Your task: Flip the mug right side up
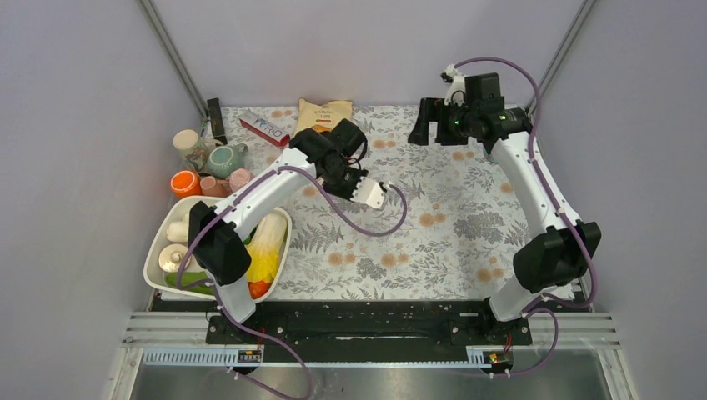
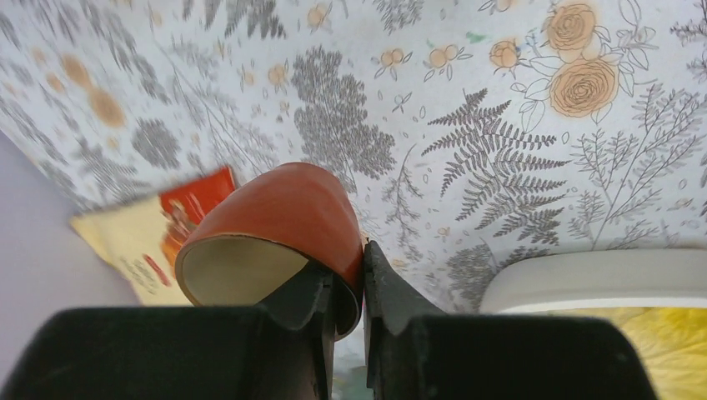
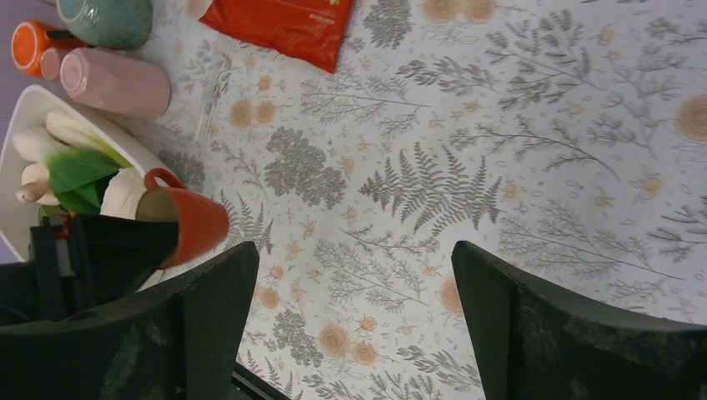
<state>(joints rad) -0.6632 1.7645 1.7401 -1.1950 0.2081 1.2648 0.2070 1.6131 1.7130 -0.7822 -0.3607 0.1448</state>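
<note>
The left gripper [image 2: 364,265] pinches the red mug [image 2: 275,221] by its wall, one finger inside the rim. The mug lies sideways, well above the floral table [image 2: 517,217], near the centre. Roll the wrist slowly until the mouth faces up, then set it down flat. The right gripper [image 3: 350,254] hangs spread right of centre, towards the back.

The mug [image 2: 283,208] looked glossy, glazed ceramic. The floral tablecloth [image 2: 517,192] was matt, the left gripper [image 2: 354,271] dull black plastic.
</note>
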